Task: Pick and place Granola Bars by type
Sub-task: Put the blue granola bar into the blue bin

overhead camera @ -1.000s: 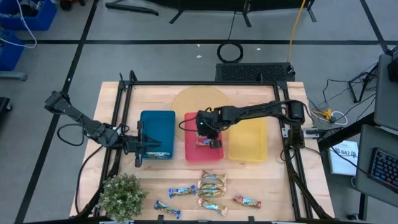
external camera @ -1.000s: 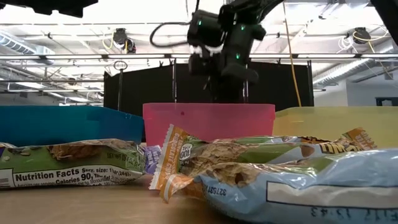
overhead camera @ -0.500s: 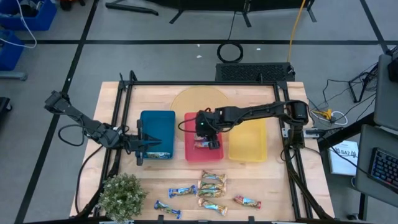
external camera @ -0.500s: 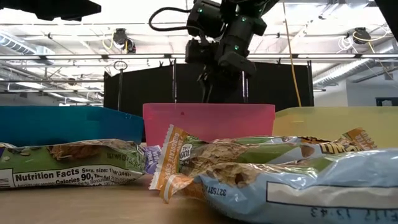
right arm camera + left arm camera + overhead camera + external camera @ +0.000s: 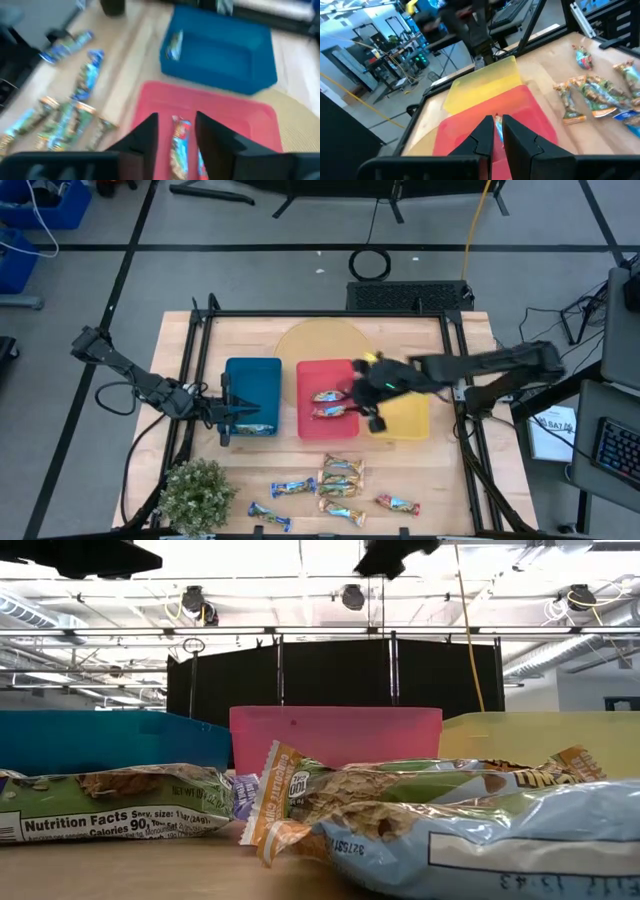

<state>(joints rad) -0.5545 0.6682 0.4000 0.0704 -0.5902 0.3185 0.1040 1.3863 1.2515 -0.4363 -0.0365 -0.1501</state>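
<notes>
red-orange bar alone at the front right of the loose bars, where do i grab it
Grip the red-orange bar across its narrow middle, coming straight down. It lies flat on the table, apart from the clustered bars, so the fingers have room on both long sides.

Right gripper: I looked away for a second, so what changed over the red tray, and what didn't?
The right gripper, open and empty, has swung from over the red tray toward the yellow tray. Two bars lie in the red tray. The left gripper and loose bars stayed put.
</notes>
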